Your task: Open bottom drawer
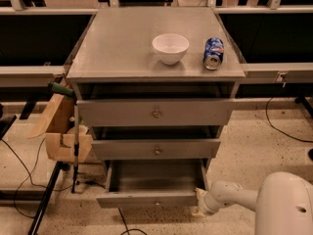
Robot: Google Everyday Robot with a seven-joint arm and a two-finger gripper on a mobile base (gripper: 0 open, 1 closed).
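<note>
The grey cabinet [156,72] has three drawers. The bottom drawer [151,198] is pulled out, its narrow front panel near the floor and its empty inside showing. The top drawer [155,113] and the middle drawer [156,150] stick out slightly. My gripper [199,202] is at the end of the white arm [234,196], low at the right front corner of the bottom drawer, beside its front panel.
A white bowl [170,48] and a blue can [213,53] lying on its side sit on the cabinet top. An open cardboard box and a thin stand are at the cabinet's left. Cables [288,131] run over the speckled floor on both sides.
</note>
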